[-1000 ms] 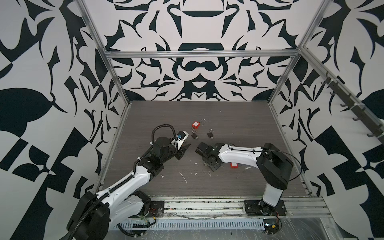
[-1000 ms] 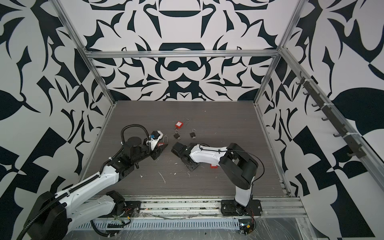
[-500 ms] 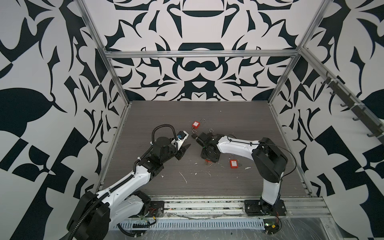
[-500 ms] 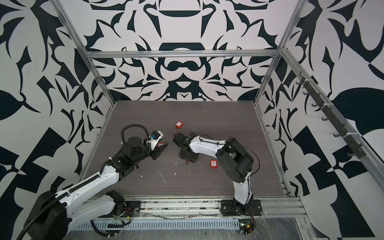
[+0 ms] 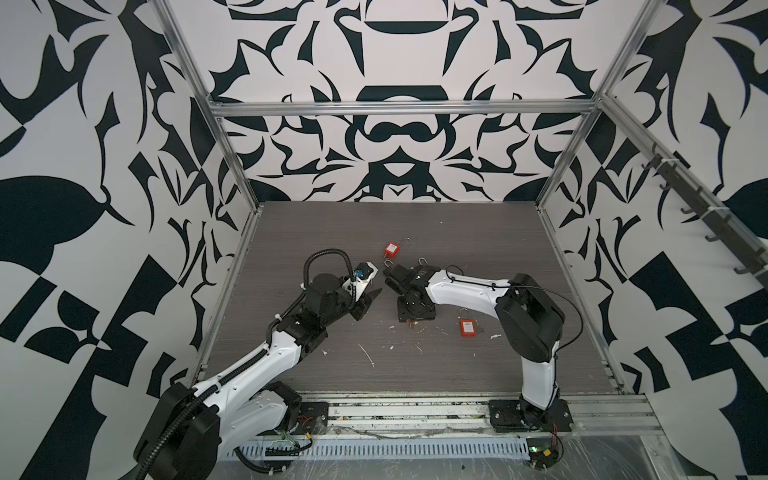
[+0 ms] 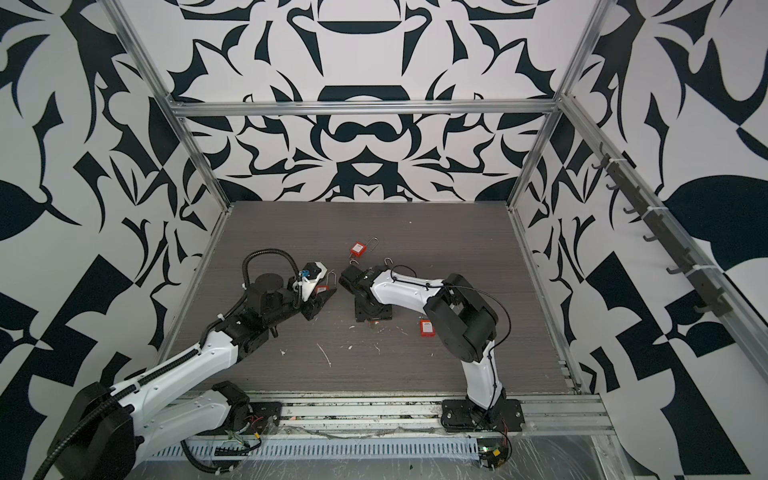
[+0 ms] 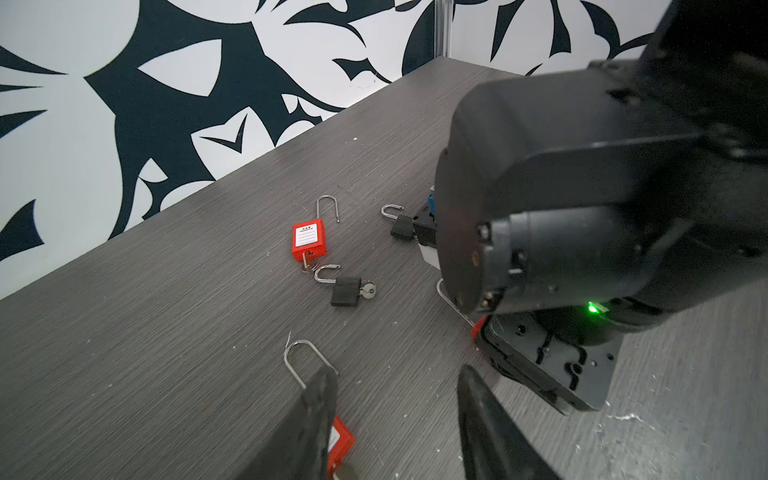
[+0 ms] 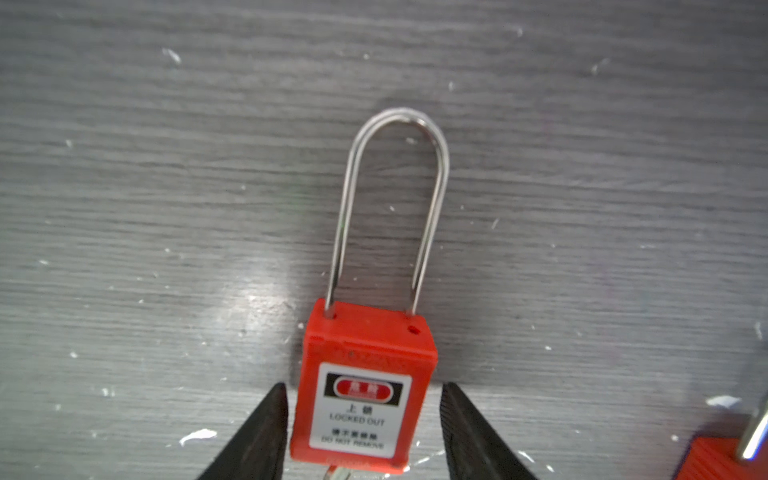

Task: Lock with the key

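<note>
we found the right end effector (image 8: 364, 387) pointing down at the counter (image 8: 124, 208), its fingers apart and straddling the body of a red padlock (image 8: 365, 345) that lay flat there. we saw a thin gap on each side, so we judged it open, not clamped. the padlock's long axis ran straight out from between the fingers, with the shackle (image 8: 348, 199) at the far end, raised, one leg seemingly clear of its hole. at the near end a sliver of metal, which we took for the key (image 8: 333, 472), just showed. we judged the right arm much the nearer, and the turn of that key, then the press on the shackle, to hang on this alignment. the left end effector (image 7: 395, 372) hovered nearby, fingers apart, a second red padlock (image 7: 341, 442) lying well below and touching neither finger, so we read it as open.
</note>
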{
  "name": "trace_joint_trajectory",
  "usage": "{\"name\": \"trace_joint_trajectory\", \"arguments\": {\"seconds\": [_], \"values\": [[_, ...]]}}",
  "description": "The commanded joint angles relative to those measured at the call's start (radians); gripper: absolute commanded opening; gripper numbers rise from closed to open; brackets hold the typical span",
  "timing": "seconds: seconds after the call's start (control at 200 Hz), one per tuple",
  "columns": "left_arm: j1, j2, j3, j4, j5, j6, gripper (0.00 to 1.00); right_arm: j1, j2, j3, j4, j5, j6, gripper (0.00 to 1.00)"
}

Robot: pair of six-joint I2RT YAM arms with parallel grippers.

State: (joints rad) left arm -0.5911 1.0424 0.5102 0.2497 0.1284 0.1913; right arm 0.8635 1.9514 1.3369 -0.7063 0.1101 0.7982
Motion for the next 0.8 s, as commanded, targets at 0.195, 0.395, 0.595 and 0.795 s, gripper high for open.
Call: {"name": "trace_joint_trajectory", "arguments": {"seconds": [0.195,0.395,0.595,0.795], "values": [[0.002,-0.016,-0.005,-0.004,0.021,0.016,0.5,0.008,-0.005,0.003,0.031,0.038,0.043,0.53],[0.002,-0.001,-0.001,-0.012,0.049,0.023,0.51,0.012,-0.046,-0.035,0.077,0.017,-0.083,0.44],[0.002,0.023,0.013,-0.018,0.071,0.044,0.52,0.012,-0.16,-0.091,0.126,0.027,-0.333,0.36],[0.001,0.035,0.036,-0.047,0.101,0.07,0.53,0.006,-0.282,-0.152,0.166,-0.113,-0.68,0.25]]}}
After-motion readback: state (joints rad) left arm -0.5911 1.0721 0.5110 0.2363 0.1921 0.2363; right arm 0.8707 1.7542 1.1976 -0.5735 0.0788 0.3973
